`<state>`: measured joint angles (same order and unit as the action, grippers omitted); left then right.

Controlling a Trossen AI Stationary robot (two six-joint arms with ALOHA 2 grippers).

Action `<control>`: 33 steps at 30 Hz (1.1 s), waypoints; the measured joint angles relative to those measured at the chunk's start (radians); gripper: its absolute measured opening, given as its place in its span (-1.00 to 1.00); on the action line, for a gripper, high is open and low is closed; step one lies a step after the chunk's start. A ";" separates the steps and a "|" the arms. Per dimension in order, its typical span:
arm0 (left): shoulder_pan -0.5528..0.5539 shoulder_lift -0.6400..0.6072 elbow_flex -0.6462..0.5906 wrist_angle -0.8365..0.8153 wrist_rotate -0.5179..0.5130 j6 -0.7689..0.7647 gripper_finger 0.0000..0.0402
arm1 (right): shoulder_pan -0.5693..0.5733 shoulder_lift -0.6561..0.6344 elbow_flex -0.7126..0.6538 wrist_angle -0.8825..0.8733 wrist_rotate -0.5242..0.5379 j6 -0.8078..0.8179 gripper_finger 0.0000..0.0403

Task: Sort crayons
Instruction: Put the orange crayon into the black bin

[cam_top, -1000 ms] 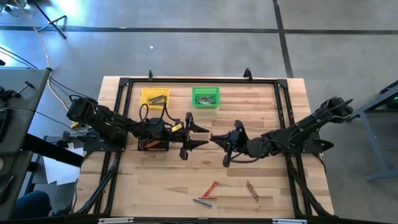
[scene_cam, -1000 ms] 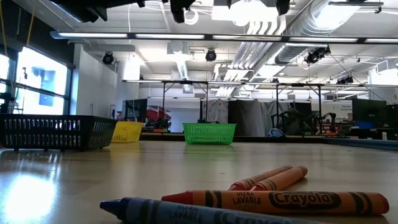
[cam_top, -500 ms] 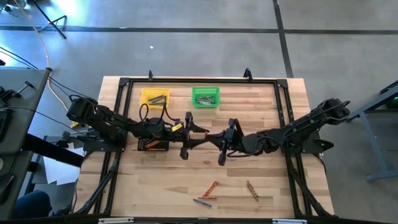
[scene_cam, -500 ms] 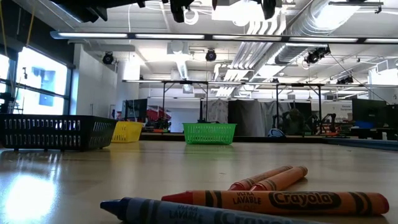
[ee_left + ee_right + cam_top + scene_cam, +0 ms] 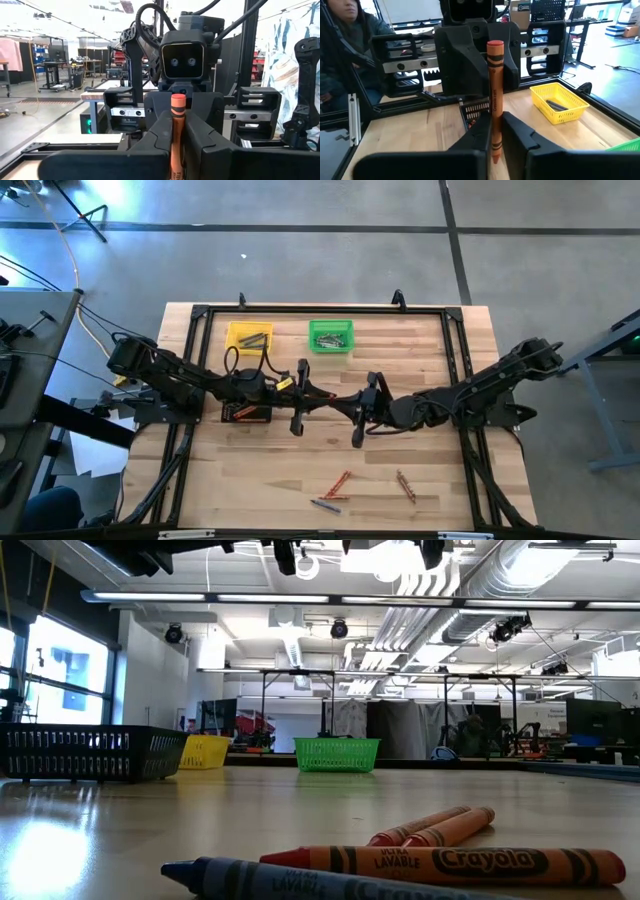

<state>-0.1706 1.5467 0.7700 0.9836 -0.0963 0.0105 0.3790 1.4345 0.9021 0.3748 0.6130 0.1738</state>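
Observation:
An orange crayon stands upright in mid-air over the table's middle, between my two grippers, which meet tip to tip. My left gripper comes from the table's left and is shut on it. My right gripper comes from the right and also has it between its fingers. More crayons lie flat near the table's front edge: orange ones and a blue-grey one. Closest in the low view are an orange crayon and a blue one. My left gripper pinches the orange crayon's shaft between its two fingers, level from the table's left and across the crayon. The crayon's top end sticks up above the fingers, clear of the table. My right gripper has the crayon's lower part between its two fingers, level from the table's right and across the crayon. The crayon stands upright, its upper end well above the fingers. I cannot tell whether both fingers still touch it.
A yellow bin and a green bin with grey things stand at the far side. A black mesh bin sits under my left arm. A dark frame rims the table. A person sits beyond the table's edge.
My right gripper has carried the upright crayon toward the table's left, in between my left gripper's wide-open fingers. My left gripper has then shut on the crayon and taken hold.

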 joint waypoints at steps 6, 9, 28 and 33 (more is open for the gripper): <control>-0.001 -0.014 -0.001 -0.031 -0.020 0.012 -0.98 | 0.001 -0.019 0.000 -0.040 0.006 0.002 -0.53; -0.003 -0.086 -0.002 -0.177 -0.080 0.050 -0.99 | 0.017 -0.060 0.000 -0.141 0.007 0.042 -0.39; -0.182 -0.501 -0.003 -1.923 -0.362 -0.864 -0.99 | 0.120 -0.145 0.000 -0.645 0.017 0.511 -0.30; -0.191 -0.455 -0.003 -1.983 -0.360 -0.892 -0.95 | 0.120 -0.145 0.000 -0.641 0.038 0.526 -0.30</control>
<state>-0.3614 1.0920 0.7666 -0.9997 -0.4564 -0.8814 0.4992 1.2892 0.9024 -0.2665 0.6510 0.6998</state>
